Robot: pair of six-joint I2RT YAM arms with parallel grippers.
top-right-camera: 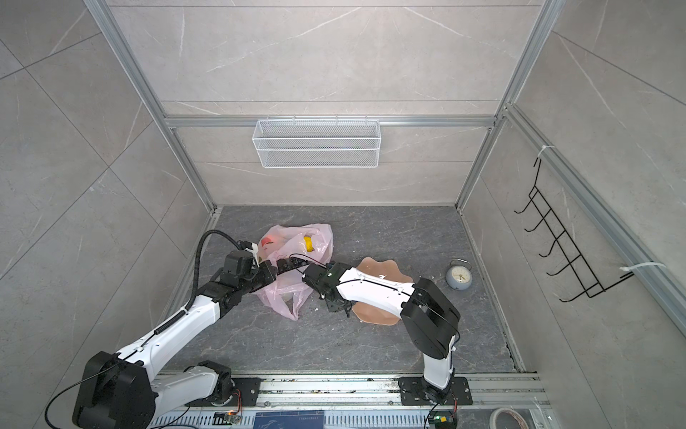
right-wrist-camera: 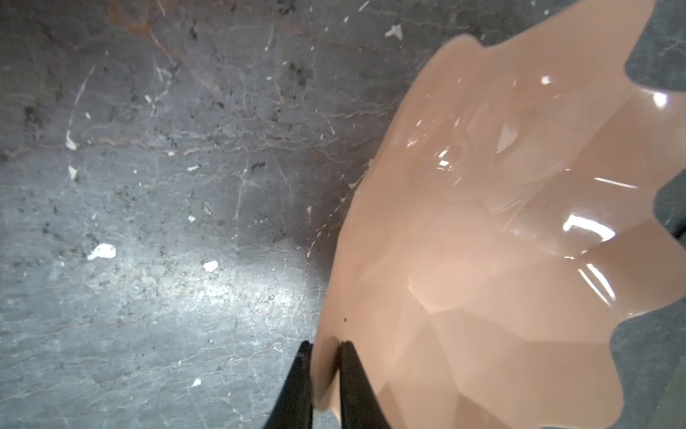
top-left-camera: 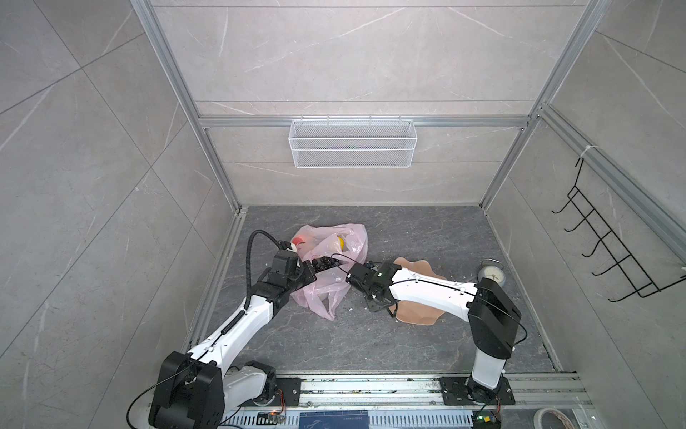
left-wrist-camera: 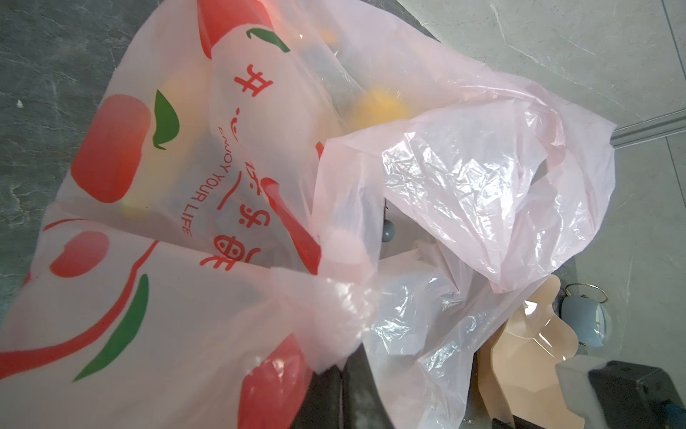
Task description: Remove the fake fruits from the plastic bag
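Two clamps: left gripper (top-left-camera: pixel 311 270) pinches pink plastic bag (top-left-camera: pixel 323 297); right gripper (right-wrist-camera: pixel 326 347) nips peach scalloped plate (right-wrist-camera: pixel 501 223), yellow plastic fruit (top-right-camera: pixel 308 243) at eleven o'clock.

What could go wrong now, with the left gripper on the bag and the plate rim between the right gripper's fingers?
The rim of the plate sits between the fingers of the right gripper: pulling away before opening wide could drag or tip it. The left gripper pinches only thin film of the plastic bag, which may slip or tear. The yellow fruit inside could then roll out.
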